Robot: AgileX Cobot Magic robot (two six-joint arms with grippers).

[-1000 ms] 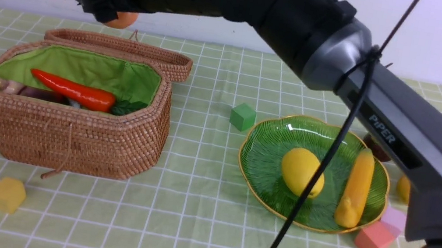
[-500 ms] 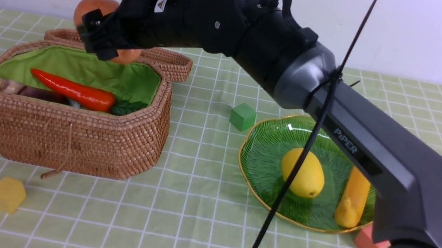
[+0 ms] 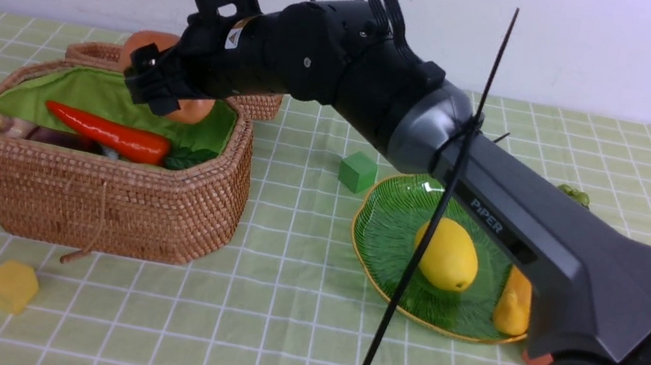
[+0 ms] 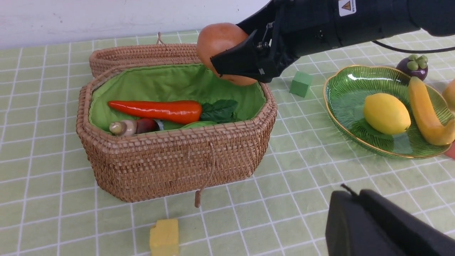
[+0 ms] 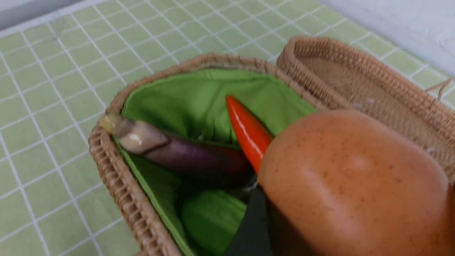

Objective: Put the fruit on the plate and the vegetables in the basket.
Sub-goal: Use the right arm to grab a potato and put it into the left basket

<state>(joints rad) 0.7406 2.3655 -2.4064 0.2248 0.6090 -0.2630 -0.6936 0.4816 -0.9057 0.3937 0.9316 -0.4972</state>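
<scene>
My right gripper [image 3: 168, 82] is wide open around the brownish-orange potato [image 3: 148, 43], holding it just above the back right of the open wicker basket [image 3: 100, 205]. Inside lie the red-orange pepper [image 3: 111, 134], the purple eggplant [image 5: 192, 158] and the green gourd [image 5: 213, 220]. The green plate [image 3: 386, 231] on the right holds a yellow lemon [image 3: 446, 254] and a banana [image 4: 426, 113]. My left gripper [image 4: 350, 193] hovers shut and empty over the cloth in front of basket and plate.
The basket's woven lid [image 4: 142, 57] lies open behind it. A green block [image 3: 358, 171] sits between basket and plate. A yellow block [image 3: 8, 286] lies in front of the basket. A purple mangosteen [image 4: 412, 67] stands behind the plate.
My right arm has come down and slightly right with the potato, from high above the lid to just over the basket's opening. The left gripper stays shut.
</scene>
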